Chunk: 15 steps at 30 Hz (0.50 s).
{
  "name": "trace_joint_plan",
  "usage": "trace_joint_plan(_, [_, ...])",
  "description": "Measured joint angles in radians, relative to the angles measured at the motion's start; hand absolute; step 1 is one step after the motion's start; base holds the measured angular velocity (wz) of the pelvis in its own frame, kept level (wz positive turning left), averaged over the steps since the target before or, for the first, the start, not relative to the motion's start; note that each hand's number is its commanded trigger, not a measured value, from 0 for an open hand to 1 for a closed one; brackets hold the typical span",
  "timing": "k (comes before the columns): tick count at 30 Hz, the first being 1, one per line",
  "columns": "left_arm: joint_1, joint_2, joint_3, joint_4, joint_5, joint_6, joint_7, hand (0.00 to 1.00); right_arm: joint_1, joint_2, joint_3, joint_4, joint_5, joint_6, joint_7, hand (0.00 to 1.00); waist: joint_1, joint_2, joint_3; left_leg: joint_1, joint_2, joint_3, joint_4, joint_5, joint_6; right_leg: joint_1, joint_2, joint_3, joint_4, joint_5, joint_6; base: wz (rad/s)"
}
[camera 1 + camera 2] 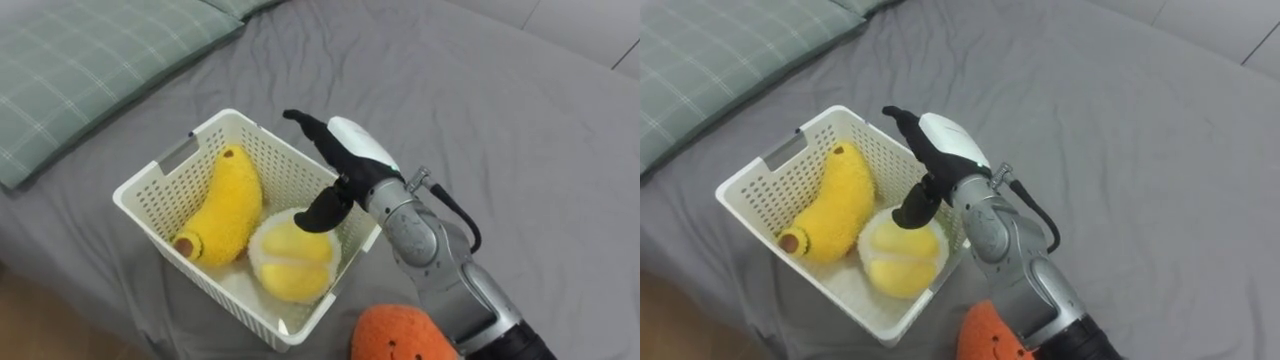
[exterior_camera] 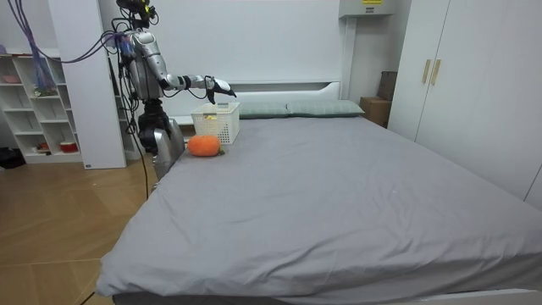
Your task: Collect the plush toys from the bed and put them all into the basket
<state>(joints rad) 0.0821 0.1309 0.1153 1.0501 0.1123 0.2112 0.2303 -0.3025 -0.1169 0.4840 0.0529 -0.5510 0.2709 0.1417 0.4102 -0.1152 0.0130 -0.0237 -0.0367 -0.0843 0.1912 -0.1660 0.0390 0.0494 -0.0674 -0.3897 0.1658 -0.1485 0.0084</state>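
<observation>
A white plastic basket (image 1: 160,171) (image 1: 758,163) (image 2: 216,124) stands on the grey bed. Inside lie a yellow plush banana (image 1: 225,206) (image 1: 832,203) and a round pale-yellow plush fruit (image 1: 290,256) (image 1: 902,256). My right hand (image 1: 335,160) (image 1: 932,152) hovers open over the basket's right side, fingers straight and holding nothing, just above the round fruit. An orange plush toy (image 1: 402,335) (image 1: 987,335) (image 2: 203,146) lies on the bed beside the basket, close to my forearm.
A green checked pillow (image 1: 80,60) (image 1: 710,55) lies past the basket at the upper left. The grey bedsheet (image 1: 520,130) stretches open to the right. In the room view I stand at the bed's corner by white shelves (image 2: 34,102).
</observation>
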Motion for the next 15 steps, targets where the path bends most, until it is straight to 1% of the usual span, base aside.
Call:
trace_joint_plan(3, [-0.001, 0.000, 0.000, 0.001, 0.000, -0.003, 0.000, 0.00, 0.000, -0.007, -0.012, 0.000, 0.000, -0.009, -0.007, 0.00, 0.001, -0.001, -0.0010, 0.001, 0.000, 0.001, 0.000, 0.001, 0.000, 0.000, 0.000, 0.002, 0.000, 0.000, 0.000, 0.00])
trace_joint_plan(6, [0.002, 0.000, 0.001, 0.002, 0.000, -0.013, 0.000, 0.00, 0.000, -0.008, -0.038, 0.000, 0.001, -0.017, -0.027, 0.00, 0.002, 0.000, -0.0006, 0.002, 0.000, 0.001, 0.000, 0.001, 0.000, 0.001, 0.000, 0.002, 0.000, 0.000, 0.000, 0.00])
trace_joint_plan(7, [0.003, 0.002, 0.001, 0.005, 0.000, -0.016, 0.000, 0.00, 0.000, -0.009, -0.050, 0.000, 0.009, -0.021, -0.039, 0.00, 0.001, 0.002, 0.0007, 0.003, 0.000, 0.001, 0.000, 0.001, 0.000, 0.002, 0.000, 0.002, 0.000, 0.000, 0.000, 0.00])
trace_joint_plan(8, [0.004, 0.002, 0.001, 0.006, 0.000, -0.016, 0.000, 0.00, 0.000, -0.009, -0.057, 0.000, 0.016, -0.023, -0.044, 0.00, -0.001, 0.001, -0.0001, 0.005, 0.000, 0.001, 0.000, 0.001, 0.000, 0.004, 0.000, 0.002, 0.000, 0.000, 0.000, 0.00])
trace_joint_plan(9, [0.008, 0.004, 0.001, 0.010, 0.000, -0.018, -0.002, 0.00, 0.000, -0.010, -0.072, 0.008, 0.050, -0.033, -0.059, 0.00, -0.005, 0.006, 0.0035, 0.013, 0.000, 0.003, -0.002, 0.001, 0.000, 0.010, 0.000, 0.003, 0.000, 0.000, 0.000, 0.00])
trace_joint_plan(10, [0.015, 0.005, 0.006, 0.010, -0.001, -0.019, -0.003, 0.00, 0.000, -0.014, -0.086, 0.017, 0.088, -0.041, -0.071, 0.00, -0.013, 0.005, 0.0029, 0.025, 0.000, 0.004, -0.004, 0.001, 0.000, 0.019, 0.000, 0.007, 0.000, 0.000, 0.000, -0.03])
trace_joint_plan(11, [0.020, 0.004, 0.012, 0.010, 0.000, -0.020, -0.003, 0.00, 0.001, -0.017, -0.092, 0.019, 0.101, -0.042, -0.075, 0.00, -0.018, 0.007, 0.0046, 0.030, 0.000, 0.006, -0.005, 0.002, 0.001, 0.023, 0.000, 0.010, -0.001, 0.000, 0.000, -0.06])
trace_joint_plan(13, [0.040, 0.004, 0.052, 0.010, 0.001, -0.022, -0.003, 0.00, 0.005, -0.042, -0.123, 0.016, 0.123, -0.060, -0.076, 0.00, -0.048, 0.005, 0.0039, 0.031, 0.001, 0.013, -0.010, 0.002, 0.001, 0.023, 0.000, 0.020, 0.000, 0.000, 0.000, -0.08])
trace_joint_plan(14, [0.044, 0.003, 0.062, 0.012, 0.000, -0.022, -0.002, 0.00, 0.005, -0.051, -0.131, 0.012, 0.126, -0.061, -0.076, 0.00, -0.052, 0.005, 0.0039, 0.031, 0.002, 0.018, -0.010, 0.002, 0.001, 0.020, 0.000, 0.026, 0.002, 0.000, 0.000, -0.22])
trace_joint_plan(15, [0.046, 0.003, 0.080, 0.024, 0.000, -0.022, 0.000, 0.00, 0.010, -0.067, -0.154, 0.011, 0.130, -0.065, -0.079, 0.00, -0.058, 0.005, 0.0037, 0.036, 0.005, 0.033, -0.011, 0.001, 0.001, 0.019, 0.001, 0.041, 0.002, 0.000, 0.000, -0.31])
